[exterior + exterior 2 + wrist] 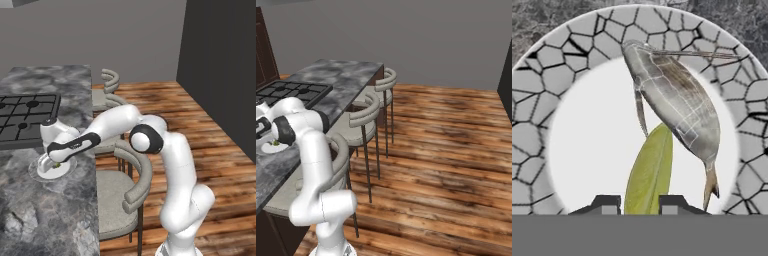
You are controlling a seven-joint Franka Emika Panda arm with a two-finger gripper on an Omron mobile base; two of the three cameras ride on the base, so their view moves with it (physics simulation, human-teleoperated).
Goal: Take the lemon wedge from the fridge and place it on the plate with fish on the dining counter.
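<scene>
My hand [639, 202] pinches the lemon wedge [649, 172] low over the plate [592, 150], beside the fish [677, 107].

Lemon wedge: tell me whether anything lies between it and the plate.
Nothing visible does. The lemon wedge sits between the fingertips of the gripper, already over the plate, beside the fish.

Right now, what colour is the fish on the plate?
Grey-brown with pale lines, the fish shows best in the hand view.
</scene>
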